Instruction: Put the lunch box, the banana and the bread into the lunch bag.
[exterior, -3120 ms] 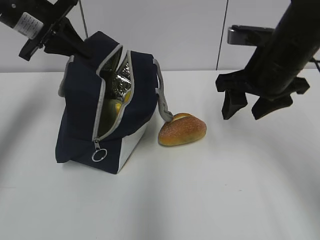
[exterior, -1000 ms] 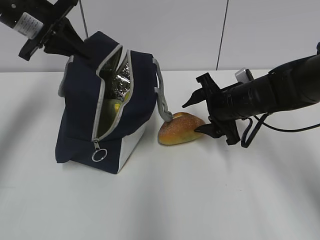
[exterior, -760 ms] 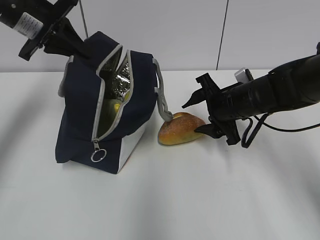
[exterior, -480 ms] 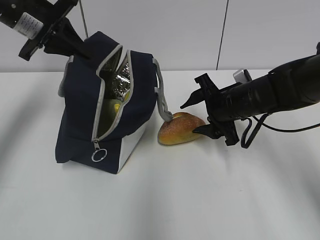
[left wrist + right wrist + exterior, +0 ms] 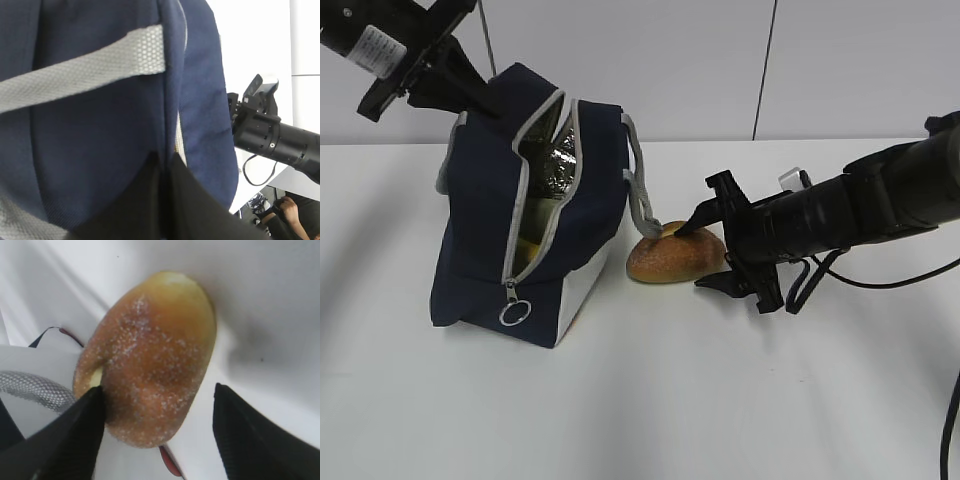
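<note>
The bread (image 5: 675,255) lay on the white counter (image 5: 650,400) just right of centre in the exterior view, a golden-brown roll with its left end touching the grey handle (image 5: 640,195) that hung down the right side of the lunch bag (image 5: 490,240). The right pincer (image 5: 712,250) reached in from the right edge of the frame on a nearly level arm, its jaws spread wide around the right end of the roll: one fingertip rested on the top of the crust and the other sat low beside the counter, so the roll stood between the jaws without being clenched. In the right wrist view the bread (image 5: 150,360) filled the middle of the frame, sugar-speckled, with a dark finger (image 5: 65,435) at the lower left touching its side and the other finger at the lower right standing apart from it. The lunch bag stood left of centre in the exterior view, navy with a white side panel, tilted and with its zipper open, silver lining showing in the gap and something yellow visible inside; the ring pull (image 5: 513,313) hung at the lower end of the zipper. At the upper left of the frame the left pincer (image 5: 470,95) was clenched on the bag's upper rear fabric, and the left wrist view showed its dark fingers (image 5: 150,205) pressed together on a fold of the navy cloth below a grey strap.
</note>
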